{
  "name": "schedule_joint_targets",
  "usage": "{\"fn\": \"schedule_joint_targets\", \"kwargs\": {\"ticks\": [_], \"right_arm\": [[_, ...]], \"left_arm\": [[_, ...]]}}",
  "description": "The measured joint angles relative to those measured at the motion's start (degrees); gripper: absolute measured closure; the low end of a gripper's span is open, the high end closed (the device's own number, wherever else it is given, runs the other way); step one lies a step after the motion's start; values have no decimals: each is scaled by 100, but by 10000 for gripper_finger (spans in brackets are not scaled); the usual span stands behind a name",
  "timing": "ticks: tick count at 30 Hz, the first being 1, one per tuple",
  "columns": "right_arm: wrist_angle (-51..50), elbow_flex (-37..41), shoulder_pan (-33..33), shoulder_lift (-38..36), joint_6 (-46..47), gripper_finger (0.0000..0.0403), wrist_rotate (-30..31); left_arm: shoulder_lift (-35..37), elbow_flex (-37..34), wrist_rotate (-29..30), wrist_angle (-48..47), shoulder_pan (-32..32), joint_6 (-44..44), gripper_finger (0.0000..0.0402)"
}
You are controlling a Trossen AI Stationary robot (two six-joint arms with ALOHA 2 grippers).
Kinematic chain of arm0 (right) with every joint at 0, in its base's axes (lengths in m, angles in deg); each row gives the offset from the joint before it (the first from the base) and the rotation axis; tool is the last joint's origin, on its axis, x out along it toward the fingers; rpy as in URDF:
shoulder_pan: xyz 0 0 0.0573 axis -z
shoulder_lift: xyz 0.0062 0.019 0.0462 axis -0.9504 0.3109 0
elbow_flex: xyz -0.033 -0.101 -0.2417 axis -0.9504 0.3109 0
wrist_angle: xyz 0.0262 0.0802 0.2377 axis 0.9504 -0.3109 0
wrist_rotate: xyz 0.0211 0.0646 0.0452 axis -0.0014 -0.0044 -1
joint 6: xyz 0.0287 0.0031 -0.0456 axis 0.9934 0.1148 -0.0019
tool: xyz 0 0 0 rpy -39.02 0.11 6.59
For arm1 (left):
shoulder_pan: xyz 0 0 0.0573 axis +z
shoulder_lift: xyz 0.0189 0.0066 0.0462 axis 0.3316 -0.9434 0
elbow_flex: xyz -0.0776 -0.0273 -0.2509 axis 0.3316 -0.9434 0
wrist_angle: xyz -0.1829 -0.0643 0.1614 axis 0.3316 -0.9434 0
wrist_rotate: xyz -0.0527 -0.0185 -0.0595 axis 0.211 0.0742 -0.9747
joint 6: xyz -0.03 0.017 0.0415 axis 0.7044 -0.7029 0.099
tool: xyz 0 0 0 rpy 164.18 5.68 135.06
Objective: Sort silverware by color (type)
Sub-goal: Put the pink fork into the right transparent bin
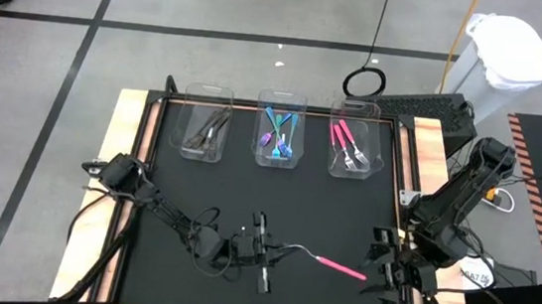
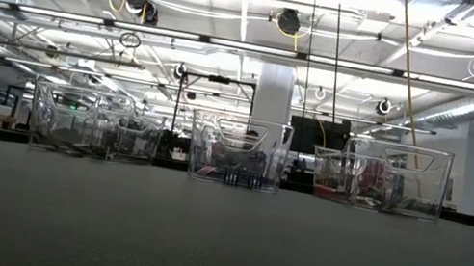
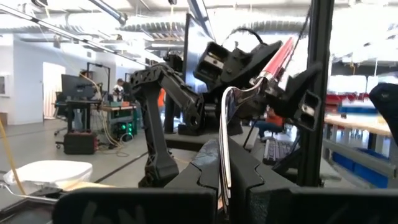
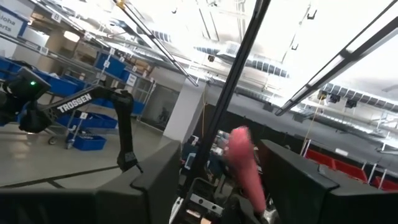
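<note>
1. Three clear bins stand in a row at the far edge of the table: left bin with dark forks, middle bin with blue forks, right bin with pink forks; exact counts cannot be told.
2. One pink-handled fork spans the near middle of the table between the two arms.
3. The left gripper has its jaws closed tight on the fork's silver end.
4. The right gripper sits at the handle tip, jaws fairly wide around it; whether they grip it cannot be told.
5. A white bag stands beyond the table's far right corner.

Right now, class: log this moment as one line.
left claw: shut on pink fork | right claw: open at handle | bins: sorted
</note>
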Motion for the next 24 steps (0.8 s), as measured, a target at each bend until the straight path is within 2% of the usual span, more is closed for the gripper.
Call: {"fn": "schedule_joint_targets", "kwargs": {"ticks": [9,16,24], "right_arm": [[345,0,0,230,-238,199,36],[344,0,2,228,-292,245,306],[267,-2,2,226,-349,301,328]], "left_arm": [[-447,2,-111,867,93,-39,397],[-626,46,-144,1016,198,106,397],[-628,85,-163,974,216,73,397]]}}
